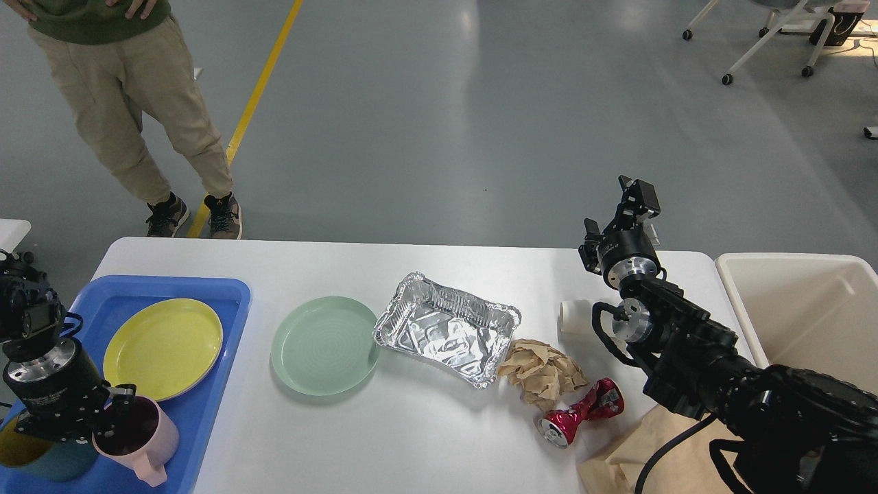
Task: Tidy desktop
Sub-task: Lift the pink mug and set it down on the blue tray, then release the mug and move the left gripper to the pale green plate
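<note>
Your desktop [425, 439] fills the lower middle of the frame, far edge running across mid-height, rounded corners upper left and upper right. Blue tray [226, 302] sits at lower left, overhanging toward the frame edge, holding a yellow plate [164, 346], a pink mug [140, 432] and a teal cup [41, 463]. Your left gripper [103, 412] sits low at the pink mug's rim, fingers dark and bunched; can't tell how open or whether it grips. Your right gripper [627, 213] is raised above the far right table edge, fingers spread apart, holding nothing. Centre: green plate [324, 345] just beside the foil tray [446, 329]. Crumpled brown paper [542, 374] touches the foil tray's corner; crushed red can [582, 412] just below it. White cup [575, 318] lies partly behind your right arm. Cream bin [802, 302] butts the right edge. Brown paper bag [658, 453] at lower right. Open room: bare strip along the far edge and bottom centre. Person [130, 103] stands upper left.
</note>
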